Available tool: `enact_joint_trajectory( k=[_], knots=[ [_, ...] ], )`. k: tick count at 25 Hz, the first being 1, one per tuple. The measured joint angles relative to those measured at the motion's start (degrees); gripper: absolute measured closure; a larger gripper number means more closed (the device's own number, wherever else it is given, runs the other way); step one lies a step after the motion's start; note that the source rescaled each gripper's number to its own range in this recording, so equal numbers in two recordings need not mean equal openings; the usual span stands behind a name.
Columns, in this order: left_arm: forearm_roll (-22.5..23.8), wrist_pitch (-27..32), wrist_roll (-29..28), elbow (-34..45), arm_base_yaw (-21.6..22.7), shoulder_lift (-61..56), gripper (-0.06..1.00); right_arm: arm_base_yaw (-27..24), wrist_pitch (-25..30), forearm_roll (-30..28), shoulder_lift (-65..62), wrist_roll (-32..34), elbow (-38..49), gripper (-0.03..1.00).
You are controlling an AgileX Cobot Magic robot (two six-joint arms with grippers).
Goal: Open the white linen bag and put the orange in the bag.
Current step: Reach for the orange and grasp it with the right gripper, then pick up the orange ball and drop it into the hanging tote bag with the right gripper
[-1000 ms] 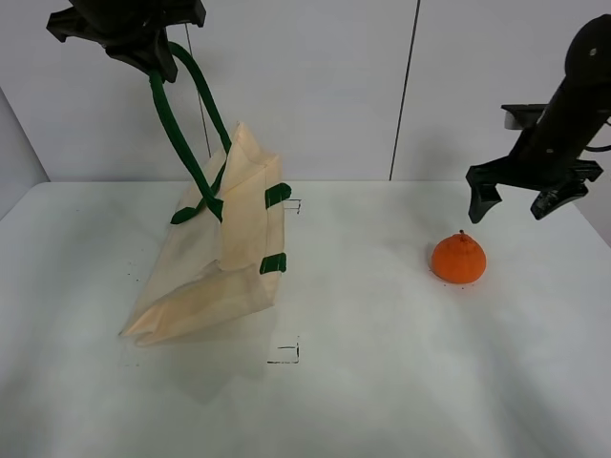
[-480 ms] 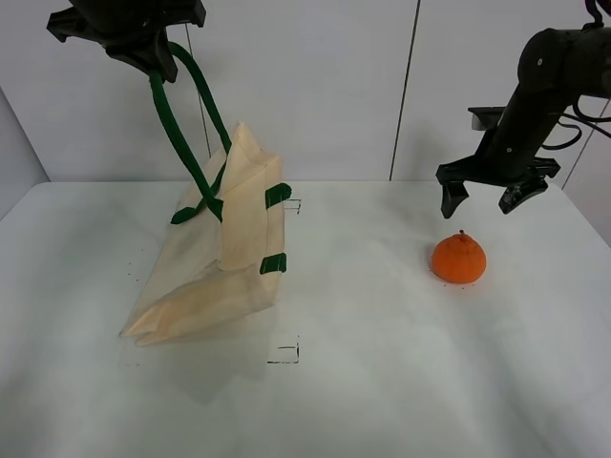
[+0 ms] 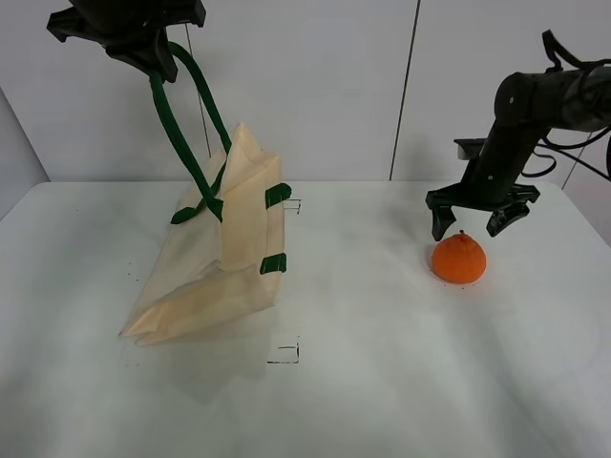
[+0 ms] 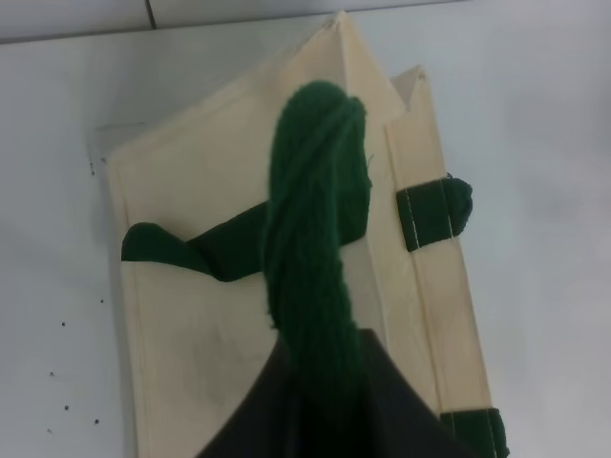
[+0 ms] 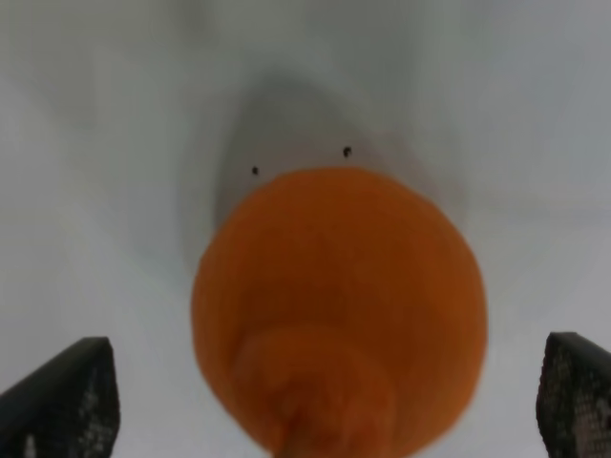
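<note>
At the left, the white linen bag (image 3: pixel 224 262) is held up by its green handles (image 3: pixel 181 124), which are pinched in the closed left gripper (image 3: pixel 134 33); its lower edge is rested on the table (image 3: pixel 401 382). At the right, well apart, the orange (image 3: pixel 458 260) is set on the table, and the right gripper (image 3: pixel 468 227) is held just above it, jaws spread wide and empty.

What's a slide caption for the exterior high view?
Left hand holds up the white linen bag by its green handles; open right hand hovers over the orange on the table.
</note>
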Motion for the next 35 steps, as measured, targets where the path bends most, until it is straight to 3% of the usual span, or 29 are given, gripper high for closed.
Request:
enact_joint_trajectory(
  k=[11, 12, 13, 16, 17, 23, 30, 35],
  knots=[
    [0.0, 0.0, 0.0, 0.0, 0.0, 0.0, 0.94, 0.0, 0.0, -0.3, 6.1, 0.0, 0.0, -0.02],
    [0.0, 0.0, 0.0, 0.0, 0.0, 0.0, 0.94, 0.0, 0.0, -0.3, 6.1, 0.0, 0.0, 0.04],
    [0.0, 0.0, 0.0, 0.0, 0.0, 0.0, 0.94, 0.0, 0.0, -0.4, 6.1, 0.1, 0.0, 0.18],
    [0.0, 0.0, 0.0, 0.0, 0.0, 0.0, 0.94, 0.0, 0.3, -1.3, 5.9, 1.2, 0.0, 0.83],
    [0.0, 0.0, 0.0, 0.0, 0.0, 0.0, 0.94, 0.0, 0.8, -1.3, 5.6, 1.3, -0.2, 0.97],
    [0.0, 0.0, 0.0, 0.0, 0.0, 0.0, 0.94, 0.0, 7.5, 0.1, 4.8, 0.9, -9.0, 0.96],
    [0.0, 0.0, 0.0, 0.0, 0.0, 0.0, 0.94, 1.6, 7.8, 13.3, -0.6, 0.9, -25.5, 0.96],
    [0.0, 0.0, 0.0, 0.0, 0.0, 0.0, 0.94, 6.5, 8.0, 19.3, -0.9, 0.9, -29.9, 0.96]
  ],
)
